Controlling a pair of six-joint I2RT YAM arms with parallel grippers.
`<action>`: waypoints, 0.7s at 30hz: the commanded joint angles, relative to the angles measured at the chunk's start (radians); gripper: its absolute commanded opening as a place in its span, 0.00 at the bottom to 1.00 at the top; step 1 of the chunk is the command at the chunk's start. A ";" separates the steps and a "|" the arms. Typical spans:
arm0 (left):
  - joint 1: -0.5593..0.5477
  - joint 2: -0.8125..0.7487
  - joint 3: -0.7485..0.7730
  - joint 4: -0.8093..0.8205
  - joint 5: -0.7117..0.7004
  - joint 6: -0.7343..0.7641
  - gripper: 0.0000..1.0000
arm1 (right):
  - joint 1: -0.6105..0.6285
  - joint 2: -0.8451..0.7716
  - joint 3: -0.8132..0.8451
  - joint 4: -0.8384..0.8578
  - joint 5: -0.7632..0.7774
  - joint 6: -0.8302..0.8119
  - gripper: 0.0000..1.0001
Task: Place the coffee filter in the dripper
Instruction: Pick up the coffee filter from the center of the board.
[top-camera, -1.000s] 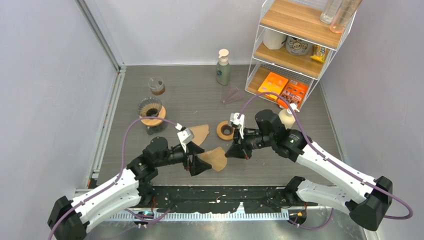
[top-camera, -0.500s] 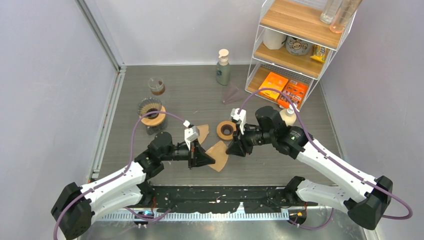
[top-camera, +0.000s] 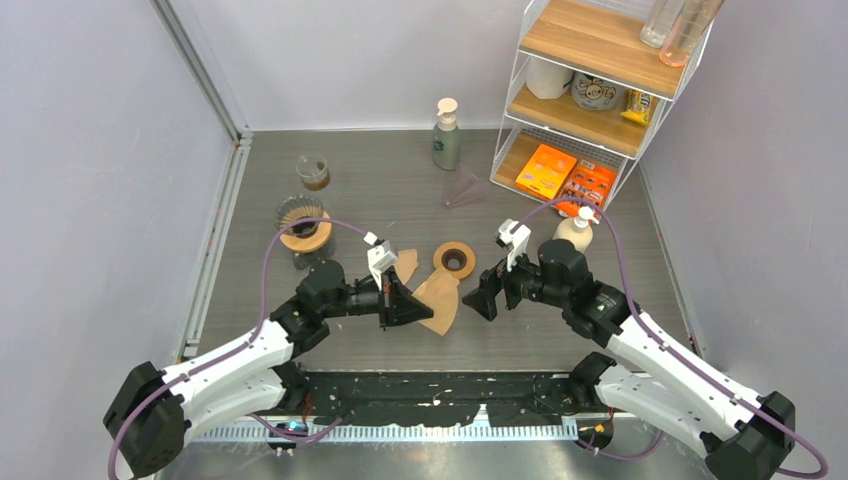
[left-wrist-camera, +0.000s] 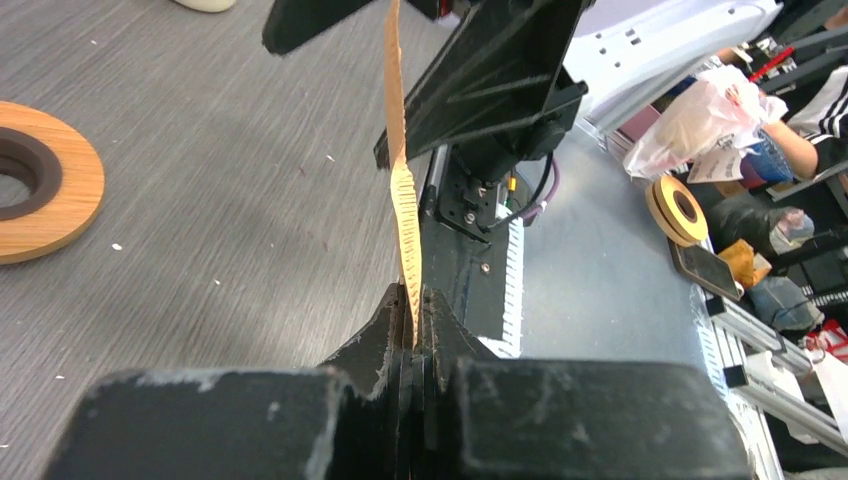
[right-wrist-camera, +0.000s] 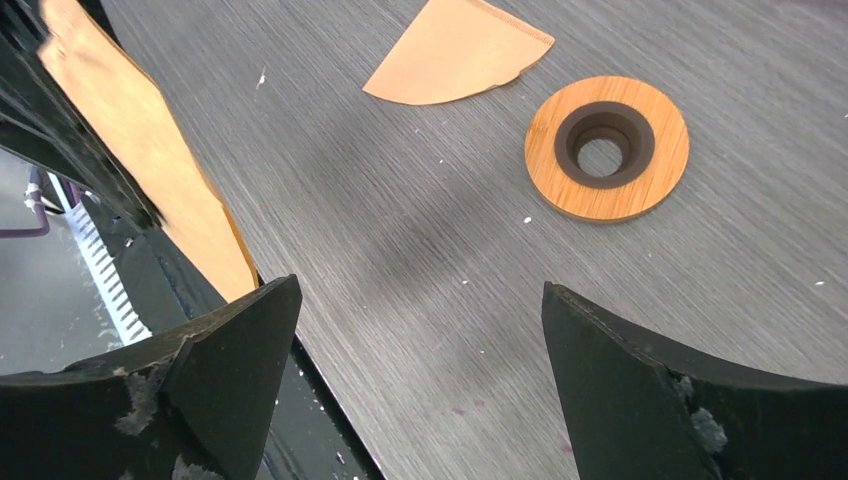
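Overhead, the left gripper (top-camera: 405, 305) sits just left of the frame's centre, clenched on a brown paper coffee filter (top-camera: 440, 298), which fans out to its right above the grey wood-grain table (top-camera: 400, 190). The right gripper (top-camera: 485, 297) faces it from just beside the paper's right edge, jaws spread with nothing between them. The glass dripper with a wooden collar (top-camera: 303, 228) stands well apart at the left of the frame, with a small glass cup (top-camera: 314, 172) above it. A second flat brown filter (top-camera: 404, 263) and a round bamboo ring with a dark centre (top-camera: 454, 259) lie just above the held paper. A pump bottle (top-camera: 447, 135) stands at upper centre and a white wire shelf rack (top-camera: 590, 90) at upper right.

From the left wrist, the left gripper (left-wrist-camera: 412, 320) pinches the brown paper coffee filter (left-wrist-camera: 403, 190) by its crimped seam. The paper rises edge-on to the top of the frame. The bamboo ring (left-wrist-camera: 45, 190) lies at the left edge.

From the right wrist, the right gripper (right-wrist-camera: 420, 340) is released, its two black fingers (right-wrist-camera: 230, 350) wide apart at the lower corners over bare table. The held filter (right-wrist-camera: 150, 170) hangs at the left, the second filter (right-wrist-camera: 455, 55) lies at top centre, and the ring (right-wrist-camera: 607, 148) lies right of it.
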 joint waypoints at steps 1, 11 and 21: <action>0.000 -0.004 0.040 0.054 -0.070 -0.039 0.00 | -0.004 -0.010 -0.052 0.184 0.001 0.040 0.97; 0.000 0.012 0.044 0.088 -0.073 -0.051 0.00 | -0.013 0.058 -0.044 0.249 -0.014 0.071 0.97; 0.000 0.018 0.044 0.072 -0.114 -0.047 0.00 | -0.018 0.034 -0.040 0.242 -0.143 0.049 0.97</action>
